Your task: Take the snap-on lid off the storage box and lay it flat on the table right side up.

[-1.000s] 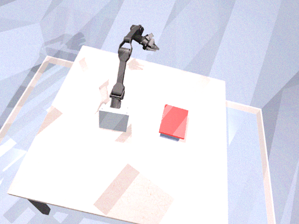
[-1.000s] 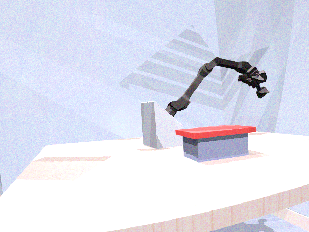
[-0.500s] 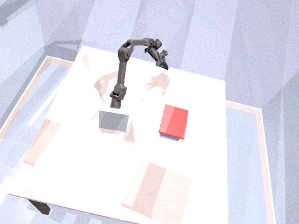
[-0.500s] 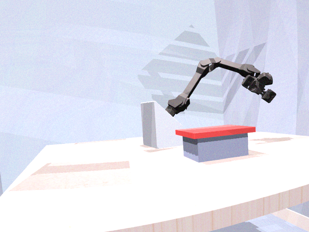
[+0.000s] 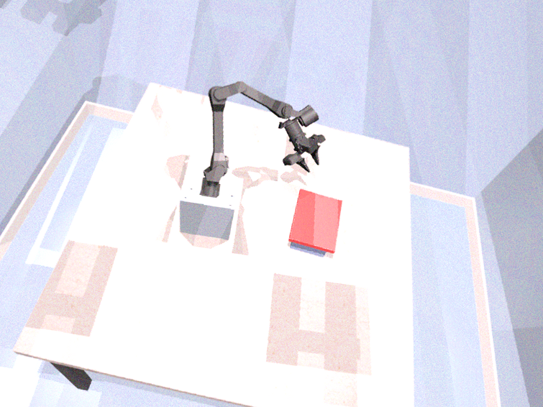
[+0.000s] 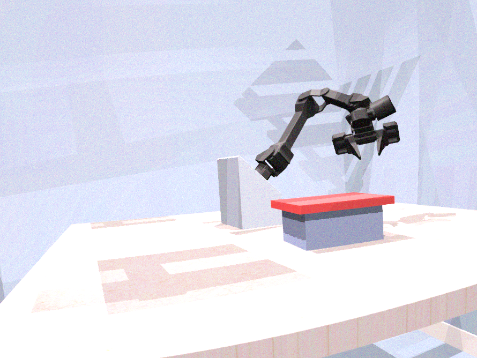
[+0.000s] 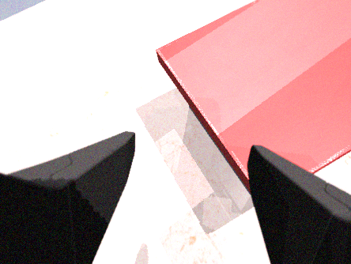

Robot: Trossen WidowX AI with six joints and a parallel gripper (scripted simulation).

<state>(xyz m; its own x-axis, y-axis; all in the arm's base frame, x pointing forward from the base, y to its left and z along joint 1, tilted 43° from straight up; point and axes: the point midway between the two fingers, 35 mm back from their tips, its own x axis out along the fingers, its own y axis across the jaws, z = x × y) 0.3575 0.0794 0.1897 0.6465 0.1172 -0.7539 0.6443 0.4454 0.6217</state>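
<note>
The red lid (image 5: 315, 220) (image 6: 338, 200) (image 7: 257, 79) lies flat on top of the blue-grey storage box (image 5: 307, 250) (image 6: 344, 227), with its rim jutting out past the box walls. The box stands upright on the table (image 5: 168, 312) (image 6: 173, 315). My gripper (image 5: 313, 168) (image 6: 370, 157) (image 7: 194, 140) is open and empty. It hangs above the lid's height, off the box's far end in the top view, with its fingers pointing down at a slant. In the wrist view the lid's end edge runs between the fingertips, and the right fingertip overlaps its corner in the picture.
The arm's light grey wedge-shaped base (image 5: 205, 220) (image 6: 254, 200) stands on the table beside the box, to its left in the top view. The table's far edge runs behind the gripper in that view. Shadows fall across the table top.
</note>
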